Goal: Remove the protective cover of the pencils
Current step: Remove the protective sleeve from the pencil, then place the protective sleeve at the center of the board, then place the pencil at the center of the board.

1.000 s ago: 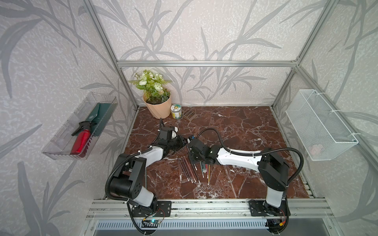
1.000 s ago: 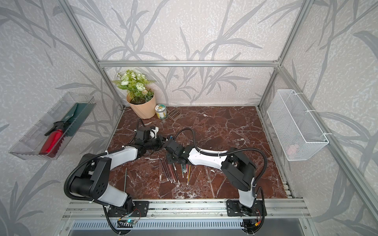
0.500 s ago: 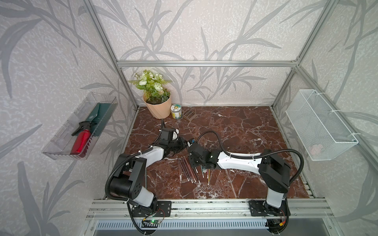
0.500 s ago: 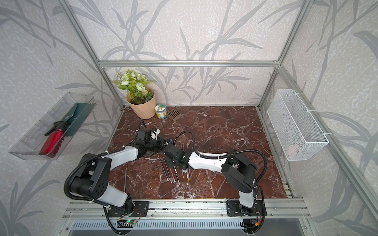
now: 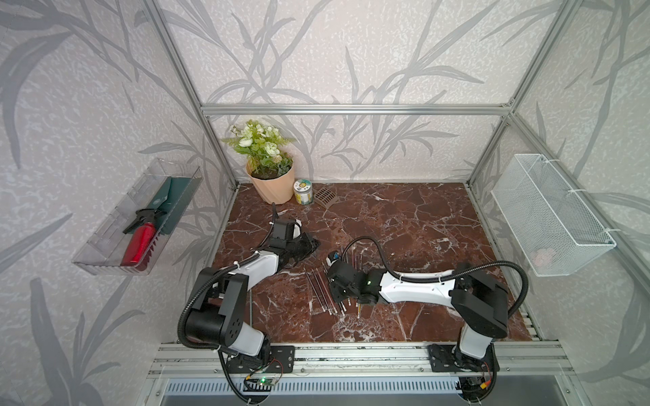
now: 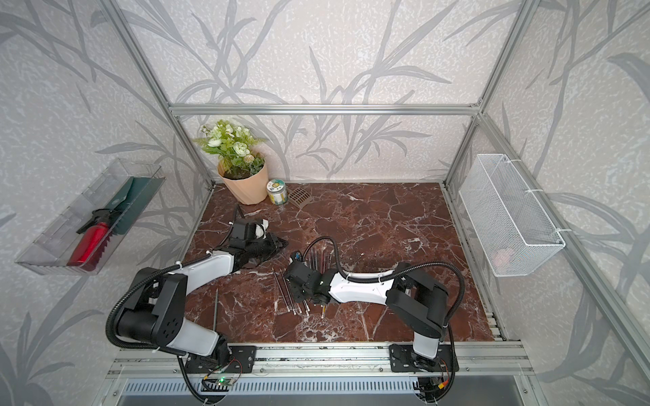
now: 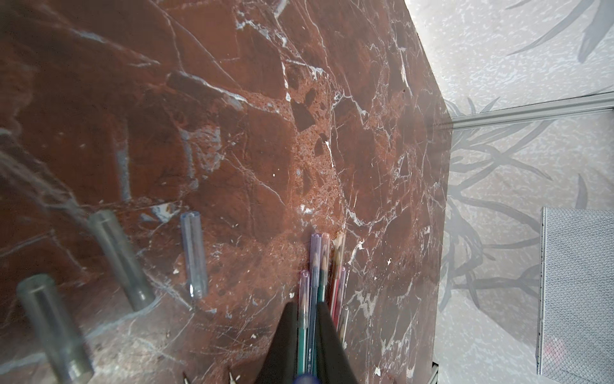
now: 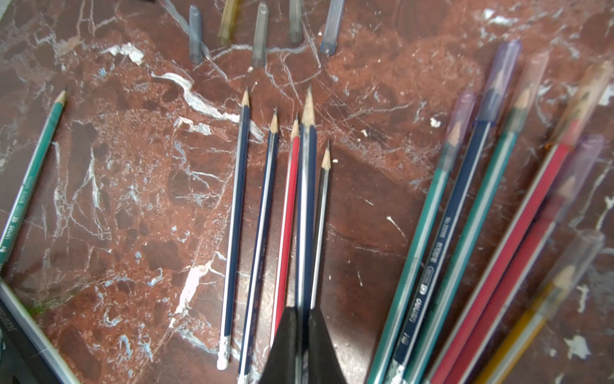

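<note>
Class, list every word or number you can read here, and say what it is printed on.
"deli": capped blue pencil.
"HB": the same pencil.
"HB": lone green pencil.
Number on the capped blue pencil: blurred.
Jar label: too small to read.

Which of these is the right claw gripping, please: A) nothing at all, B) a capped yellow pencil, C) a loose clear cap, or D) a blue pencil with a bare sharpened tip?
D: in the right wrist view the right claw is shut on a blue pencil whose sharpened tip carries no cap.
</note>
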{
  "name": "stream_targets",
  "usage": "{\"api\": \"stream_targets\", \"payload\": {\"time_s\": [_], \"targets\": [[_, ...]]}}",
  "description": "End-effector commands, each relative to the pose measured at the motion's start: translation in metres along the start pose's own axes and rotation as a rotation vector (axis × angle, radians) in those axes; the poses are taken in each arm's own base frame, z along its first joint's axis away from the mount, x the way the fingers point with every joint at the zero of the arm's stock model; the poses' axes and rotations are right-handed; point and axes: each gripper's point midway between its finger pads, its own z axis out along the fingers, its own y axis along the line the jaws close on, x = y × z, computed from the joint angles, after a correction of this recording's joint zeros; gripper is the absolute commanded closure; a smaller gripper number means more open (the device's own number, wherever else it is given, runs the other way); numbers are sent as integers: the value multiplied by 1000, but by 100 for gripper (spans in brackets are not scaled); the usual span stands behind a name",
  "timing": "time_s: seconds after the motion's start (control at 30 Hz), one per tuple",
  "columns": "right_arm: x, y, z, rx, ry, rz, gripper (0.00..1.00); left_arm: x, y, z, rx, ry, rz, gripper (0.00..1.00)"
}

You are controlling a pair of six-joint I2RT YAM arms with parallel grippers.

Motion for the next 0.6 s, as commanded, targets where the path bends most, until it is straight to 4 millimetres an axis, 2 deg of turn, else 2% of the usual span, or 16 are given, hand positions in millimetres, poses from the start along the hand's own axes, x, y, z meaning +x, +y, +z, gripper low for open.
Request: {"api": "stream_targets", "payload": {"time_s": [0.0,0.23,0.57], "targets": [[-8,1,-11,-2,-33,14,100,-13,-10,-7,7,-43,8,100],[-4,-10,-3,56,-26,46,100,-13,0,-2,-49,-21,-8,100],[4,-28,16,95,53,100,100,-4,3,21,-108,96,1,100]]}}
